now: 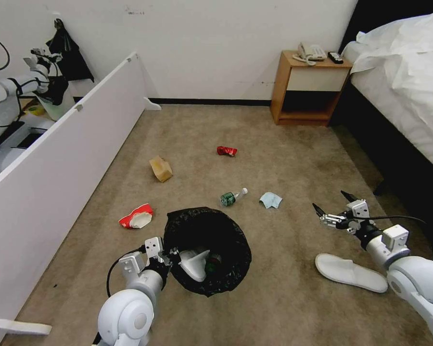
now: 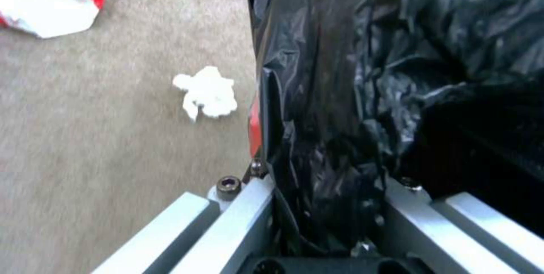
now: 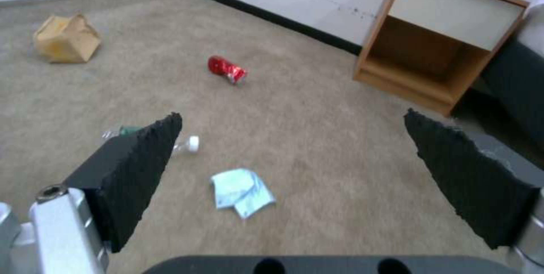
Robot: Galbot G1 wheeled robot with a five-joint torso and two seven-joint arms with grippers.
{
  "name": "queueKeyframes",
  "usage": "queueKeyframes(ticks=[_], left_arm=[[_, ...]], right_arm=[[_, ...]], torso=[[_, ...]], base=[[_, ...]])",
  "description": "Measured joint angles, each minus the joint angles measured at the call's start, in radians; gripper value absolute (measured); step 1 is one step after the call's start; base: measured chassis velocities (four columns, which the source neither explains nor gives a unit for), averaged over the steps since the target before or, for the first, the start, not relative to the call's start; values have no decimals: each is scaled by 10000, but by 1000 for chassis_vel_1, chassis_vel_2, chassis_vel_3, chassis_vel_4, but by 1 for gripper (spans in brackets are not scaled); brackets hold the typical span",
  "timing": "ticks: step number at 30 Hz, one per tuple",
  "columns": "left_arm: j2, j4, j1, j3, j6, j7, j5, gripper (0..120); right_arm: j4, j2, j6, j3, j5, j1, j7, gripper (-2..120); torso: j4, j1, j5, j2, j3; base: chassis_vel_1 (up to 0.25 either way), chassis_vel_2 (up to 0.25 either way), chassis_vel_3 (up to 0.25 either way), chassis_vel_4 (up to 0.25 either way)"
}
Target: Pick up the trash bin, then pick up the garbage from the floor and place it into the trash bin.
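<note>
Head view: trash bin [image 1: 208,250], glossy crinkled black liner, holds a white slipper [image 1: 193,264].

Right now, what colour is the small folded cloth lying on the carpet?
Light blue; the small folded cloth shows best in the right wrist view.

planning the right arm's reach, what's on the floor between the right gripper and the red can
Mostly bare carpet. In the right wrist view the light blue cloth lies just ahead of the open right gripper, the red can farther on.
</note>
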Motion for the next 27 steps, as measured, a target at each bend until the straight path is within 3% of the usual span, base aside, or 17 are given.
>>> queueKeyframes(ticks=[6, 21, 27], left_arm=[[8, 8, -8, -6, -5, 2, -1, 0], [-58, 63, -15, -44, -10, 18, -23, 0], [-90, 49, 21, -44, -17, 25, -7, 0]], right_arm=[[-45, 23, 39, -77, -8, 83, 12, 100], [-383, 84, 20, -330, -70, 334, -127, 100], [-745, -131, -381, -503, -65, 500, -292, 100]], torso=[[2, 1, -1, -1, 2], [-3, 0, 0, 0, -4], [-3, 0, 0, 0, -4]], base=[[-111, 138, 131, -95], [9, -16, -10, 8], [0, 0, 0, 0]])
